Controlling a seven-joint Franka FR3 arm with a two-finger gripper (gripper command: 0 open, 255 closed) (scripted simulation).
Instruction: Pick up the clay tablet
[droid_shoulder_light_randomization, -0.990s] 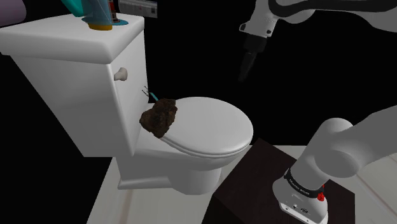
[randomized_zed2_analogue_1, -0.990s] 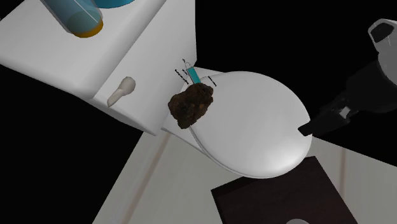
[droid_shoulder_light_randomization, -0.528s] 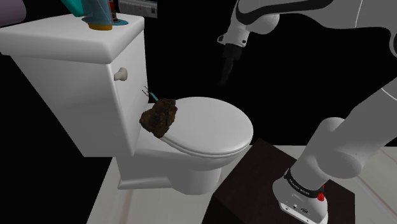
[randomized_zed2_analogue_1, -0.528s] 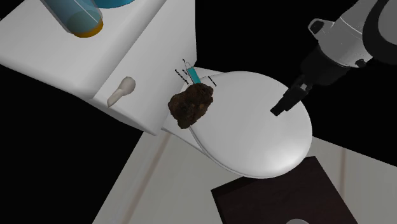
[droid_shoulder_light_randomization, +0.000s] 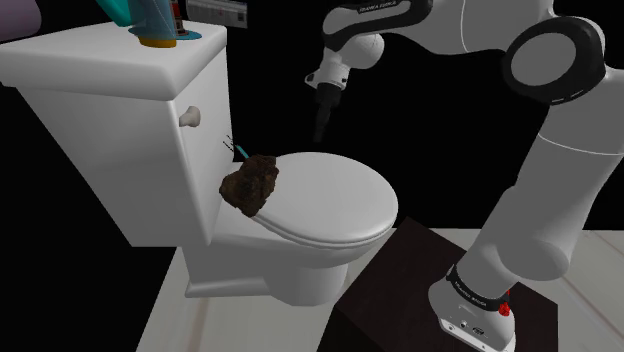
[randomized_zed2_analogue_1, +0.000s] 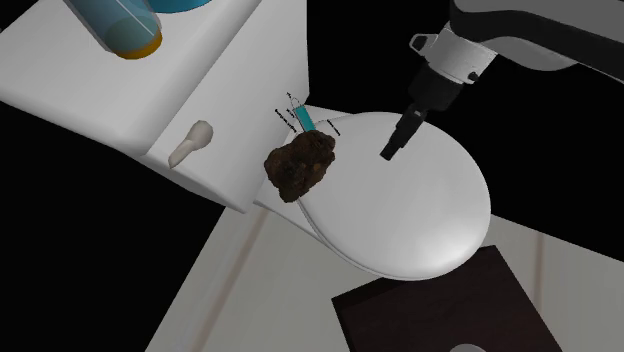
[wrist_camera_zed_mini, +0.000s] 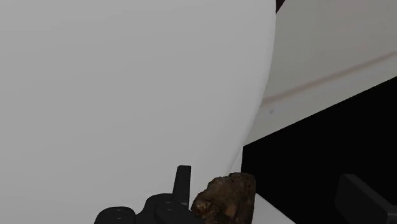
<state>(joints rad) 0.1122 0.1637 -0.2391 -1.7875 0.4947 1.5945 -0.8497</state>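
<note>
Dominating the scene is a white toilet (droid_shoulder_light_randomization: 290, 270), which here does the work of a bench; its closed lid (droid_shoulder_light_randomization: 335, 195) gives a broad, smooth, slightly domed surface, and the tank (droid_shoulder_light_randomization: 110, 130) behind it acts as a backstop. The white arm (droid_shoulder_light_randomization: 560, 160) rises from its base on the dark stand (droid_shoulder_light_randomization: 395, 290) in a tall column, bends at a high elbow, then runs across toward the shoulder view's left and turns down at the wrist; I take that arched pose as a way to come at the lid from above and not from the side, where the tank would be in the way. The clay tablet (droid_shoulder_light_randomization: 250, 183), a dark brown, lumpy, rock-like piece, lies on the rear edge of the lid close to the tank, on the shoulder view's left side of it, partly overhanging the rim; it probably stays put only because the lid is nearly flat there. The end effector (randomized_zed2_analogue_1: 392, 147) hangs above the rear part of the lid, tilted, well apart from the tablet and off to one side of it; in the wrist view one finger (wrist_camera_zed_mini: 183, 179) and its partner stand spread wide with nothing gripped, the tablet showing beyond them. A thin teal object (randomized_zed2_analogue_1: 303, 120) lies just behind the tablet, so the descent likely needs care not to nudge either one.
</note>
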